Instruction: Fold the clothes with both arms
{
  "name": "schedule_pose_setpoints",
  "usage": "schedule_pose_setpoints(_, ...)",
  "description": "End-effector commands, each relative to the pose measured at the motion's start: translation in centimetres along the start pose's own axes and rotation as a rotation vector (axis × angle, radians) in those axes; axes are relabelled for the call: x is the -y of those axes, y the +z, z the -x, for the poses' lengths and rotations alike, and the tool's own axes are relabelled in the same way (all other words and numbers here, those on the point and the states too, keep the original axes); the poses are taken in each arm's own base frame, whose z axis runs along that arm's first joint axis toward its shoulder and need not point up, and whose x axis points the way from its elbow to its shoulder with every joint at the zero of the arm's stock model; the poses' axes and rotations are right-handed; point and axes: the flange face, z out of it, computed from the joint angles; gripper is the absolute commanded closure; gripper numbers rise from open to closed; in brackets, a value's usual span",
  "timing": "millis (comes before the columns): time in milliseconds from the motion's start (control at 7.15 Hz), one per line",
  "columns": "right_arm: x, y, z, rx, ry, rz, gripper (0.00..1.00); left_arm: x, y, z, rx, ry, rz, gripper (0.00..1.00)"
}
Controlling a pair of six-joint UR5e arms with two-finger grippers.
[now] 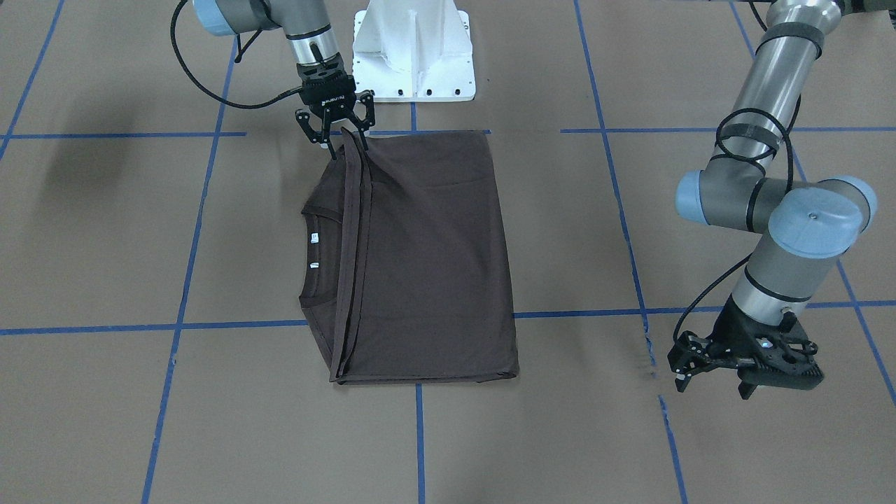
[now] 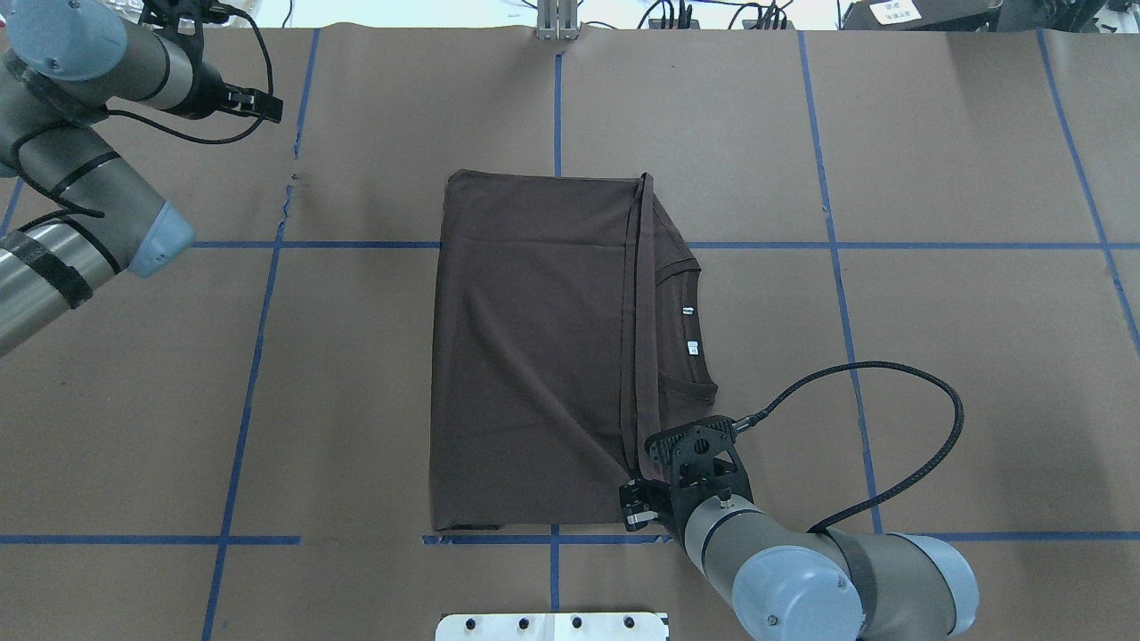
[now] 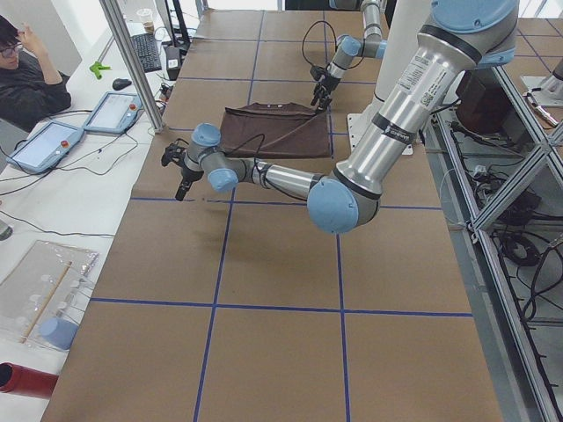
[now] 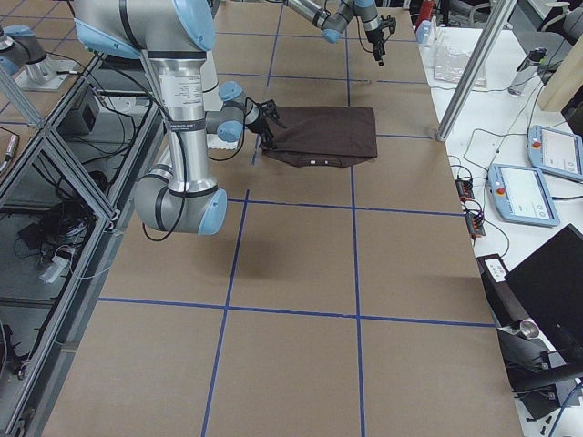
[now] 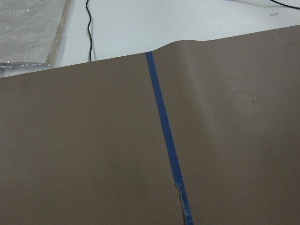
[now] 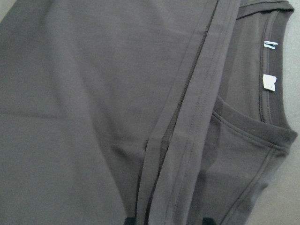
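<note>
Right gripper [image 1: 345, 148], spread, straddles the stacked hem [image 1: 353, 245] of the partly folded T-shirt [image 1: 427, 259]; left gripper [image 1: 712, 386] hangs spread well aside, further folding seemingly left

Plain dark brown shirt [image 1: 427, 259], two white tags [image 1: 314, 238] at the neck. The table [image 1: 91, 231] is flat tan-brown under a blue tape grid [image 1: 140, 327]. Left arm [image 1: 770, 105] silver-grey with light-blue caps [image 1: 815, 224], right arm [image 1: 308, 35] likewise. Black cables [image 2: 960, 418], black right gripper [image 1: 345, 145], black left gripper [image 2: 272, 107]. White base [image 1: 413, 49].
</note>
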Motion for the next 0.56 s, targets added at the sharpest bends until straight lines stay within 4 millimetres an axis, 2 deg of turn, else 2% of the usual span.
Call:
schedule_pose_setpoints(0,-0.8,0.0,-0.1,0.004,-0.026,0.026,0.64,-0.1,0.0,0.0,-0.001,-0.014,0.000,0.00)
schedule_pose_setpoints(420,-2.0,-0.2,1.1,0.022,-0.038,0.043,0.65,-0.3,0.1,0.2,0.001,-0.016,0.002,0.00)
